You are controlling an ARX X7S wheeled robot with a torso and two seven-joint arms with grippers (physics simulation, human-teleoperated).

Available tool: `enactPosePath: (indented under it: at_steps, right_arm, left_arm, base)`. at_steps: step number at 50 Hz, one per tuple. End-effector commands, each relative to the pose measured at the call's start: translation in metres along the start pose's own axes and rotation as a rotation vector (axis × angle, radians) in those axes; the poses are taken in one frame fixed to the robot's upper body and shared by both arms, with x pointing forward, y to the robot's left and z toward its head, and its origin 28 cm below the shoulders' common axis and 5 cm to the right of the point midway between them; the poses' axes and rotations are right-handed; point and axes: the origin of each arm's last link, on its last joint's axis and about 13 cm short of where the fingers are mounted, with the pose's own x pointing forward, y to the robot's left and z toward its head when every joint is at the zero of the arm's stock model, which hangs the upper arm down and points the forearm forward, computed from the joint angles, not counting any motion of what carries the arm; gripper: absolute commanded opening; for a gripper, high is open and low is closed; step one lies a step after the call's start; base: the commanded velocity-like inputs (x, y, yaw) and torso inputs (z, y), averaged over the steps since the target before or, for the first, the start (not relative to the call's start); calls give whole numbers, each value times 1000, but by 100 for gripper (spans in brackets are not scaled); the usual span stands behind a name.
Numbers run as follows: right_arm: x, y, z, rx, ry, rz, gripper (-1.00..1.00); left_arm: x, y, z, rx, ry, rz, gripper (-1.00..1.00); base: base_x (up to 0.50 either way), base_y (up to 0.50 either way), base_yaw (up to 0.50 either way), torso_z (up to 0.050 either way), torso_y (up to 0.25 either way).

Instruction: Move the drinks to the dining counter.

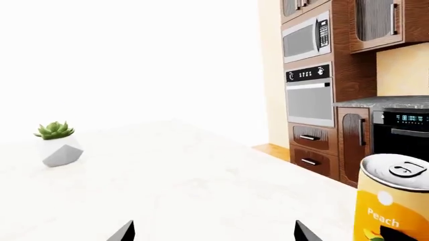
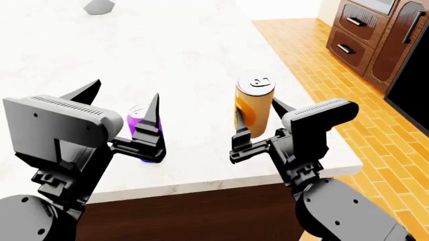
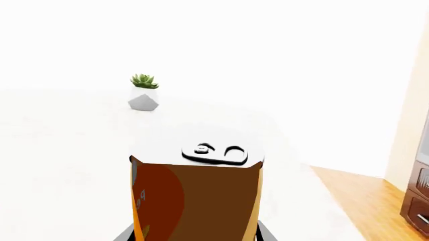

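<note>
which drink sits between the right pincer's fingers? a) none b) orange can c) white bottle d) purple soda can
b, the head view shows the right pincer closed around the tall orange can, while the purple can stands by the left pincer.

The counter (image 2: 194, 55) is topped with smooth, faintly veined white stone of low sheen, set on a dark wood base (image 2: 188, 213). The orange can (image 2: 253, 106) is shown as glossy printed metal with a brushed silver lid; the purple can (image 2: 138, 122) is shiny metal too. Both grippers (image 2: 130, 120) (image 2: 258, 123) are finished in matt grey and black plastic. The cabinets (image 1: 348, 135) are rendered in grained brown wood, the floor (image 2: 335, 85) in semi-gloss orange brick.
</note>
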Motion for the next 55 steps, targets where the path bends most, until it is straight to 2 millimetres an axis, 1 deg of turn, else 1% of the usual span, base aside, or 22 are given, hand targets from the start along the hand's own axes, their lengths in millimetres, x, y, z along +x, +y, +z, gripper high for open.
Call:
enactPosePath:
  at_steps: [1, 11, 22, 40, 41, 55]
  right_arm:
    - [7, 3, -20, 9, 31, 13, -100]
    - [8, 4, -34, 28, 36, 8, -100]
    - [9, 3, -43, 37, 41, -6, -100]
    - [10, 4, -43, 31, 54, 3, -100]
    - [10, 4, -43, 29, 59, -2, 100]
    - [8, 4, -42, 35, 59, -5, 100]
  left_arm:
    - [-2, -1, 0, 4, -4, -2, 100]
    - [-1, -2, -2, 3, 0, -8, 100]
    - [-1, -2, -3, 5, 3, -14, 100]
    - [1, -2, -3, 2, 5, -15, 100]
    - [1, -2, -4, 1, 6, -15, 100]
    - [0, -2, -4, -1, 7, -15, 100]
  base:
    - [0, 0, 0, 0, 0]
    - [0, 0, 0, 0, 0]
    - [0, 0, 0, 0, 0]
    - [0, -2, 0, 0, 0]
    - [-17, 2, 0, 0, 0]
    - [0, 0, 0, 0, 0]
